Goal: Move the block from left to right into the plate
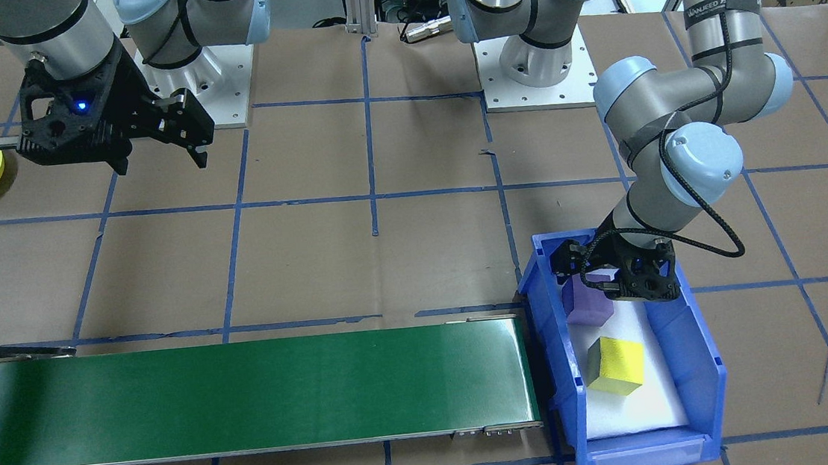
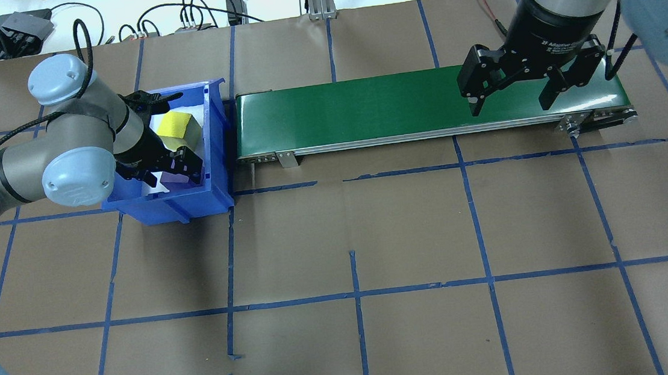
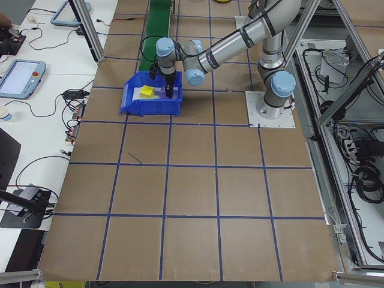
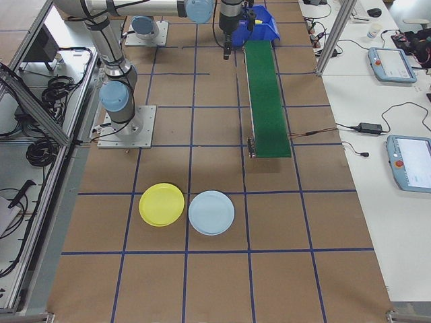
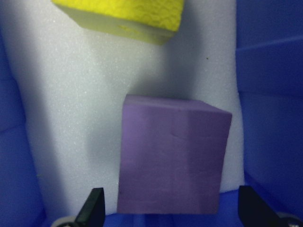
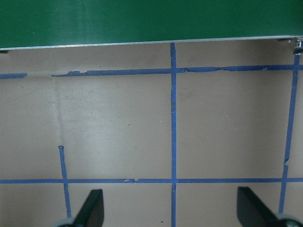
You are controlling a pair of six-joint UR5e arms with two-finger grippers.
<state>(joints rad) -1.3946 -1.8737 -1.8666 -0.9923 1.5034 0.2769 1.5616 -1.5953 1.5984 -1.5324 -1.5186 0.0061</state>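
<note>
1. A table covered in brown paper is marked into squares by blue tape lines, with cables and equipment along its far edge in the overhead view.
2. At the left of that view, the left gripper reaches down into a blue bin lined with white foam.
3. Its fingers are spread apart, one on each side of a purple block, and the wrist camera shows a gap on both sides, so the fingers are not pressing on it.
4. The purple block sits on the foam directly between the open fingers, close to the bin wall nearest the robot.
5. A yellow block lies on the foam just beyond the gripper, apart from the purple block.
6. A green conveyor belt begins just beside the bin and runs rightward across the table.
7. At the belt's far end, the right gripper hangs in the air with its fingers wide apart, holding nothing.
8. Its wrist camera looks down on bare paper and tape, with the belt's edge just ahead of the fingers.
9. A yellow plate and a pale blue plate lie side by side on the table, well apart from both grippers, past the belt's end.
</note>
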